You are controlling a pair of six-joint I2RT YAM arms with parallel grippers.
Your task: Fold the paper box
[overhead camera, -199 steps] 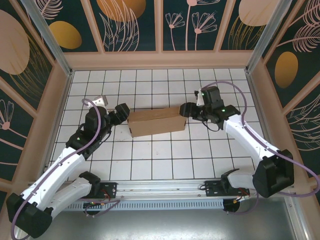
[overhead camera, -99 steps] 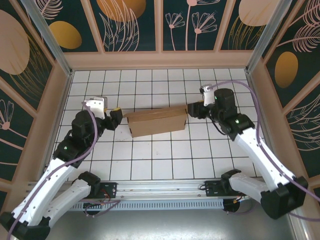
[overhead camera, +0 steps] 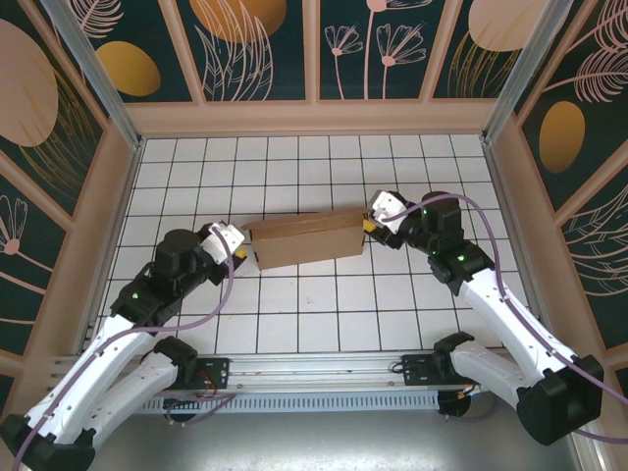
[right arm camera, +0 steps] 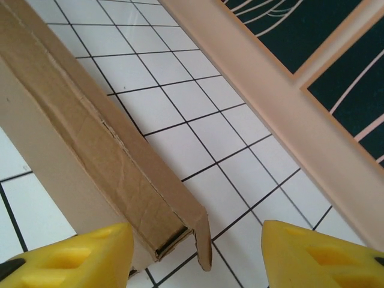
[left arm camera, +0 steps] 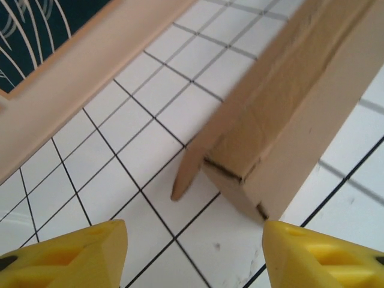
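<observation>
Left gripper (overhead camera: 236, 252): jaws apart, nothing between the fingers, box (overhead camera: 304, 239) corner just ahead. Right gripper (overhead camera: 370, 224): jaws apart at the opposite end, no grip seen.

Judgement: both are posted to tuck the ends.

Box lies mid-table (overhead camera: 294, 316). Left flap (left arm camera: 183, 177) and right flap (right arm camera: 204, 240) stick out loose. Nothing blocks either approach.

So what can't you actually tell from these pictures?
Top view: inside the paper box, hidden by its own walls.
Left wrist view: the box's far end, cut off by the frame edge; the left fingers, cut by the bottom edge.
Right wrist view: whether the right fingers touch the box; one covers that corner.
</observation>
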